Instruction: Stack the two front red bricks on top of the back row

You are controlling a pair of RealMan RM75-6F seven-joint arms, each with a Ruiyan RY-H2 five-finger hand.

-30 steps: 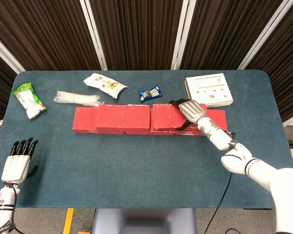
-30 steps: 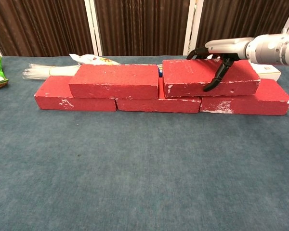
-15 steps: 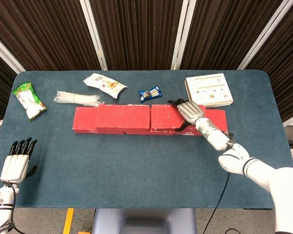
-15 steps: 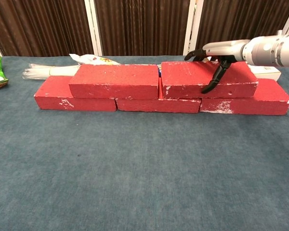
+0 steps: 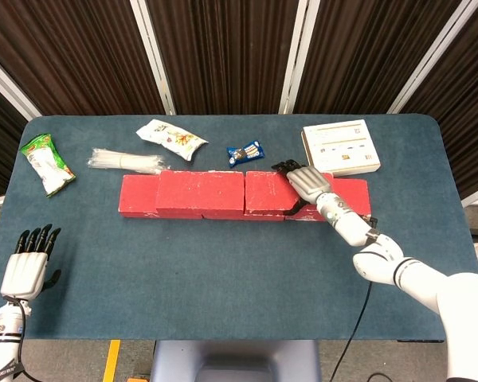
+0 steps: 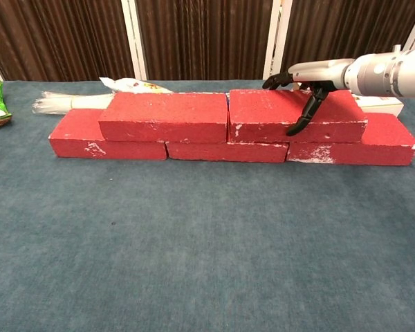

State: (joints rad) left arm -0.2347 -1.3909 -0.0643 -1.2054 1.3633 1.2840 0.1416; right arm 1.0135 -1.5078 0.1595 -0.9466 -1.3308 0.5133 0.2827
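No text, brand or number can be read in either view. The white box (image 5: 342, 147) carries lines of print, and the green packet (image 5: 47, 163), the white snack bag (image 5: 171, 139) and the blue wrapper (image 5: 246, 151) show printed designs, but all are too small and blurred to make out.
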